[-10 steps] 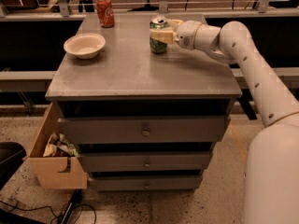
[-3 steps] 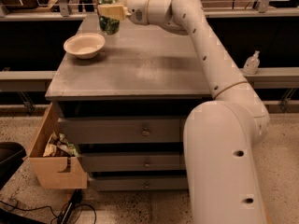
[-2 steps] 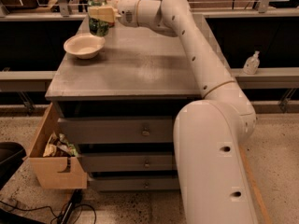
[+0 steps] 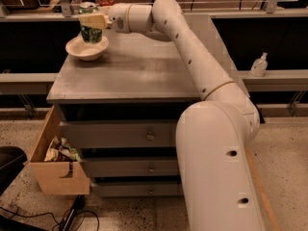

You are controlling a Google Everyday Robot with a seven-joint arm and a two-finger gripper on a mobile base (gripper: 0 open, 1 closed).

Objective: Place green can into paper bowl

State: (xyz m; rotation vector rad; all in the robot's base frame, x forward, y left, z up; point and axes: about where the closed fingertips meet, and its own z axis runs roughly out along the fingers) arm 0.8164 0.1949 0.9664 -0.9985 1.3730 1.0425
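The green can, mottled green and white with a silver top, is upright directly over the paper bowl, its base at or just inside the bowl's rim. My gripper is shut on the green can's upper part, reaching in from the right over the table's far left corner. The cream-white paper bowl sits on the grey table top near its left edge.
A red-orange soda can stands at the table's back edge behind the bowl. My white arm crosses the table's right side. An open cardboard box with packets stands low left. A small bottle stands on the right ledge.
My gripper has carried the green can from the table's right-back area leftward, and over the last second moved it further left and down, to right over the paper bowl.
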